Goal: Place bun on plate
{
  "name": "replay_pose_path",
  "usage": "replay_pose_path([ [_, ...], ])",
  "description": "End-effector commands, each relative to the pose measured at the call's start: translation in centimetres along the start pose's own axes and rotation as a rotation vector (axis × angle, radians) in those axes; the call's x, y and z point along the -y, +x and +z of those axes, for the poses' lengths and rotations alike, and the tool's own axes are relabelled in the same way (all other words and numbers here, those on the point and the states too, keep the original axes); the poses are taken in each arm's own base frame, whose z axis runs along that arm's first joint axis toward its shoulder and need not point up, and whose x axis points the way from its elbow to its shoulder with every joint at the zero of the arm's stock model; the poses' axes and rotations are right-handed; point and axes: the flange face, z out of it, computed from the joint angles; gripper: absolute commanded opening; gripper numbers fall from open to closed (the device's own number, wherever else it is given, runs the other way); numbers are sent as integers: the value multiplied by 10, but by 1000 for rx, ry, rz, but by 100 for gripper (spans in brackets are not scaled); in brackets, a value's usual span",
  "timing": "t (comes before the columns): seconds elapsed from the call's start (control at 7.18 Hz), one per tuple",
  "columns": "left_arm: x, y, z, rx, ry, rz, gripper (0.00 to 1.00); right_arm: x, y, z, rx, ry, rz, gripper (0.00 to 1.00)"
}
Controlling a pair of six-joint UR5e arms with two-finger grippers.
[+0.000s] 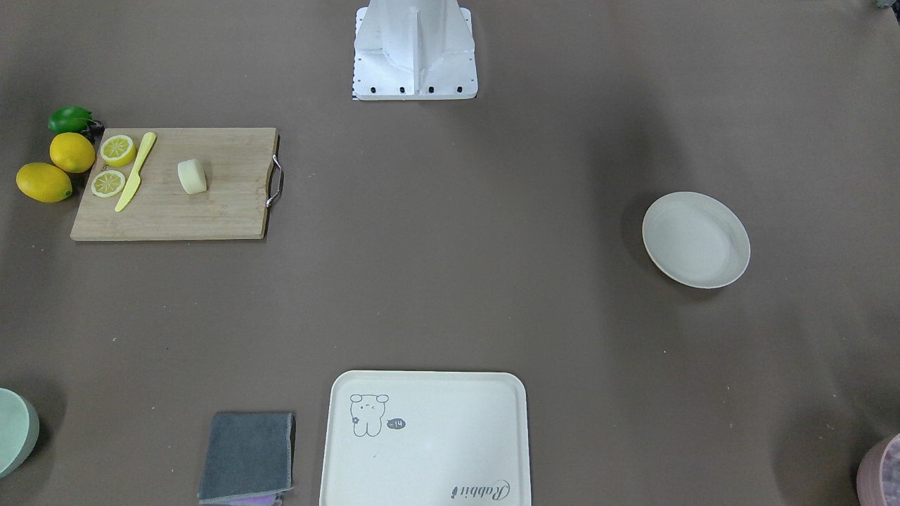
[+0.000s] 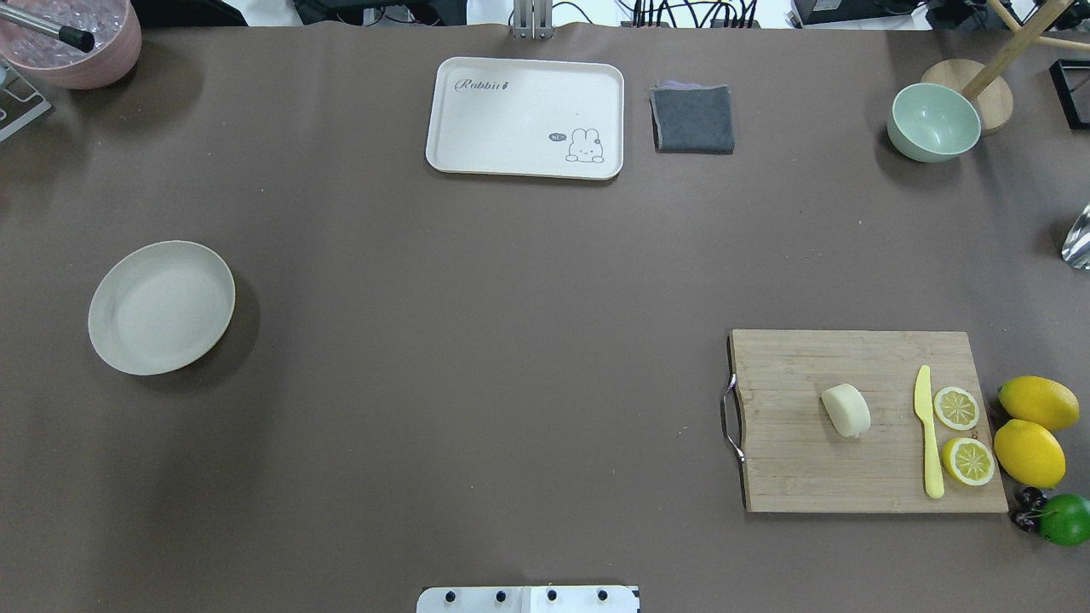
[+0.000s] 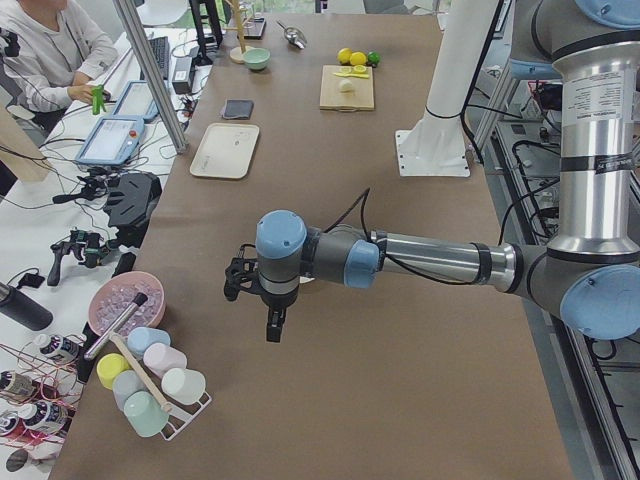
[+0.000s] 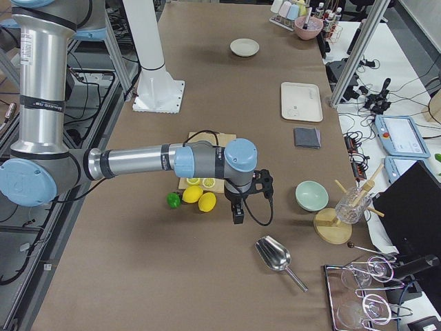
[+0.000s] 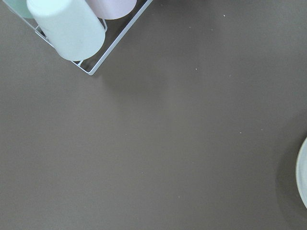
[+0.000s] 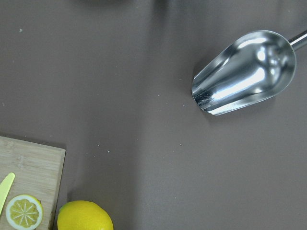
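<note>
Brown table (image 2: 511, 340) with plate (image 2: 162, 306), tray (image 2: 511, 111), cutting board (image 2: 792, 477), cloth (image 2: 694, 119)

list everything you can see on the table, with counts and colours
bun: 1, pale cream, on cutting board
plate: 1, off-white, robot's left side
cutting board: 1, wood, robot's right side
knife: 1, yellow, on board
lemon halves: 2, yellow, on board beside knife
whole lemons: 2, yellow, beyond board's end
green fruit: 1, beside lemons
tray: 1, cream, far edge
cloth: 1, grey, beside tray
bowl: 1, pale green, far right
scoop: 1, silver, right end
left gripper: 1, black, above bare table near plate
right gripper: 1, black, above table past lemons
</note>
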Motion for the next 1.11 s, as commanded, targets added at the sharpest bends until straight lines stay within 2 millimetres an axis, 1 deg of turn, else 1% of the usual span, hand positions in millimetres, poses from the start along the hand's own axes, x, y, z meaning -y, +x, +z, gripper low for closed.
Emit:
replay_pose_path([
  [0.0,0,3,-2,-2,19,22,98,0,0,0,-1,1,-1,100],
  [0.56,4,6,-5,-5,55,56,98,0,-1,-1,0,3,-3,100],
  [0.97,4,8,-7,-7,88,86,98,1,-12,-12,-4,25,-25,100],
])
